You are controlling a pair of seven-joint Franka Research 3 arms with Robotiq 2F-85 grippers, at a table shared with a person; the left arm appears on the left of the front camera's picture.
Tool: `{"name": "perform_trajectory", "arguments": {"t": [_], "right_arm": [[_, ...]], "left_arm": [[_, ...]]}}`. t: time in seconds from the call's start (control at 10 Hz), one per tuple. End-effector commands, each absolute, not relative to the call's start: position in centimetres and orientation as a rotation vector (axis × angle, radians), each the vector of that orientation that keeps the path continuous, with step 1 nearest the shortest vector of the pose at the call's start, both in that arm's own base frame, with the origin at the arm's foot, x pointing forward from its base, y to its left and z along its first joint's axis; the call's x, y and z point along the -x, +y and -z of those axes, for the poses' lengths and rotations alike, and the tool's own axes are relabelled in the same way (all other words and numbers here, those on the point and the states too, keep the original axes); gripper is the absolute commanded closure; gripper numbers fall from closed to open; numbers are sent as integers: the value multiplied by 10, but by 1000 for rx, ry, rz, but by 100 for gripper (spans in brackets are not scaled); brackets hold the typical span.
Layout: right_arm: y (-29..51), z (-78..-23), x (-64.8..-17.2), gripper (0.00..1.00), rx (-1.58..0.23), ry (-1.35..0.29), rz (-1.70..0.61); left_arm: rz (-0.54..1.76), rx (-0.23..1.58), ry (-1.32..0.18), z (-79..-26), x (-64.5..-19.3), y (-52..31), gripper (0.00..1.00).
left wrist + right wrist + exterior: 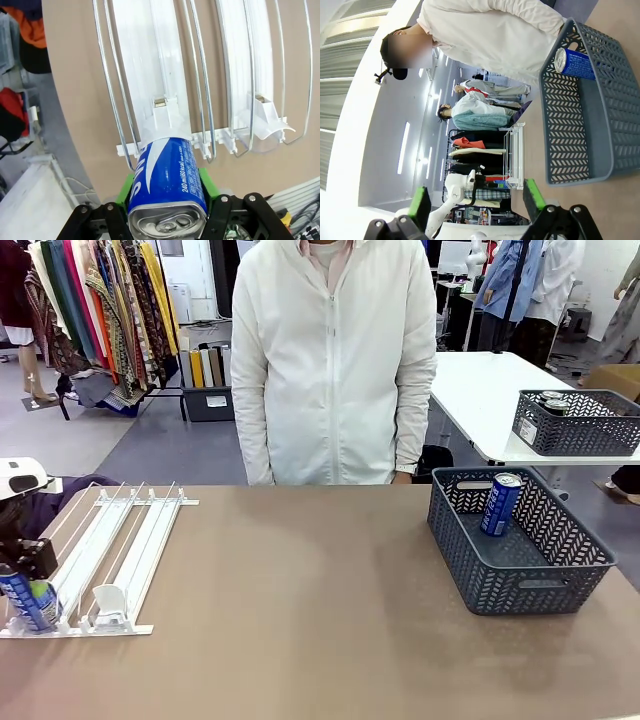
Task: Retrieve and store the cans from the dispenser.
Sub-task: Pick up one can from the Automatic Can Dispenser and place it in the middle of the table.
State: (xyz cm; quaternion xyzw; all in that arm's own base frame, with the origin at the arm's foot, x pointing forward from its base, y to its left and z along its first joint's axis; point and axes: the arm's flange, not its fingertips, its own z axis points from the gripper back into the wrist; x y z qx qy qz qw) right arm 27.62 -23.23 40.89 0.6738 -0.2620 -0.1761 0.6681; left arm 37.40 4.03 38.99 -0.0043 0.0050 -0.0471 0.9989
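grip: my left gripper [167, 186] is clenched on the blue can [167, 187], one green pad pressed to each side of it, with its silver top facing my wrist.

blue can: stands at the near-left corner of the dispenser [120, 540], at the mouth of the leftmost lane, between the wire rails. the white pusher tab [162, 107] sits touching or just behind it; i cannot tell which.

dispenser: the lanes to the right of the can look empty. a second pusher tab [262, 112] rests at the near end.

person [335, 360]: stands beyond the far end of the dispenser, at the table's far side.

grey basket [470, 580]: well to the right of the dispenser, holding one stored can [500, 503] that leans on the far wall.

right gripper [475, 200]: further right than the dispenser, released, with nothing between its pads.

hazards, as i judge them:
- a lift that is not straight could catch the can on a rail or the front lip and drag the light dispenser across the table.
- the pusher tab may spring forward once the can is clear and jolt the rack.
- the can's smooth wall could slide in my pads on the long carry to the basket.
- a careless drop could knock over the leaning stored can.
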Motion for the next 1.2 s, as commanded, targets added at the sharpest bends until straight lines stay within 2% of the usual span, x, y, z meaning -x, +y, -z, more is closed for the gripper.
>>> {"name": "perform_trajectory", "arguments": {"t": [0.0, 0.2, 0.4, 0.6, 0.8, 0.9, 1.0, 1.1], "right_arm": [[-232, -413, -274, 0, -1521, -577, 392], [-232, -413, -274, 0, -1521, -577, 392], [-232, -413, -274, 0, -1521, -577, 392], [-232, -413, -274, 0, -1521, -577, 392], [-232, -413, -274, 0, -1521, -577, 392], [-232, -413, -274, 0, -1521, -577, 392], [-232, -413, -274, 0, -1521, -577, 392], [-232, -413, -274, 0, -1521, -577, 392]], "left_arm": [[111, 41, -16, -388, -367, 35, 100], [104, 28, -62, -408, -359, 30, 100], [70, -21, -135, -459, -339, 26, 100], [32, -45, -249, -522, -304, 20, 100], [45, -33, -354, -562, -268, 15, 100], [36, 14, -380, -571, -253, 17, 100], [61, -30, -309, -554, -281, 19, 100], [61, -30, -309, -554, -281, 19, 100]]}}
